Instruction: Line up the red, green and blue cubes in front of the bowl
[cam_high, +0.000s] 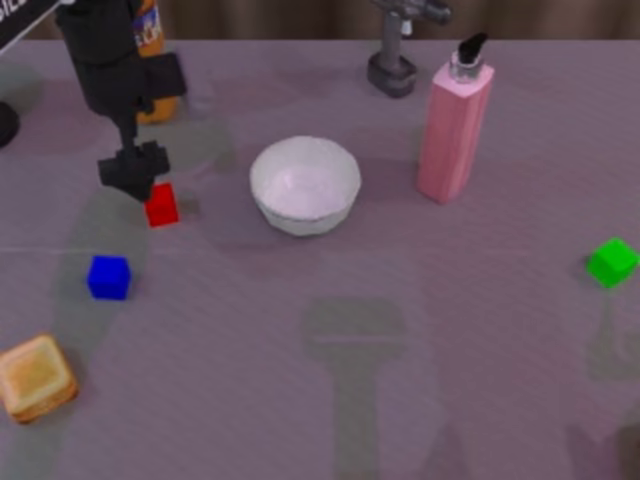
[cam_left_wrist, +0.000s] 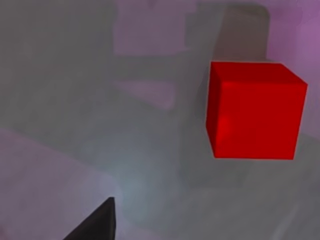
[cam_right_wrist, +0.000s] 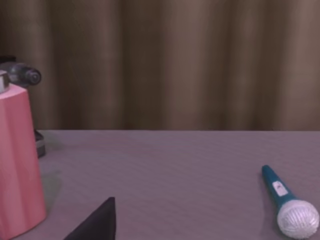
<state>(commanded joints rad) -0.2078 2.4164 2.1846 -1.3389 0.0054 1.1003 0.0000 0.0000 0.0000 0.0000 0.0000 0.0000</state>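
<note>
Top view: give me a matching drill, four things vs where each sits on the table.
Things:
1. red cube
2. blue cube
3. green cube
4. toast block

Places:
A. near the table's right edge
B. front left corner
C. left of the bowl, right under the left hand
D. left side, between the red cube and the toast block

Pairs: 1-C, 2-D, 3-A, 4-B

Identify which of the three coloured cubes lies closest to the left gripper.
The red cube: it sits right beside the left gripper, left of the white bowl. The blue cube lies farther off, the green cube at the right edge.
</note>
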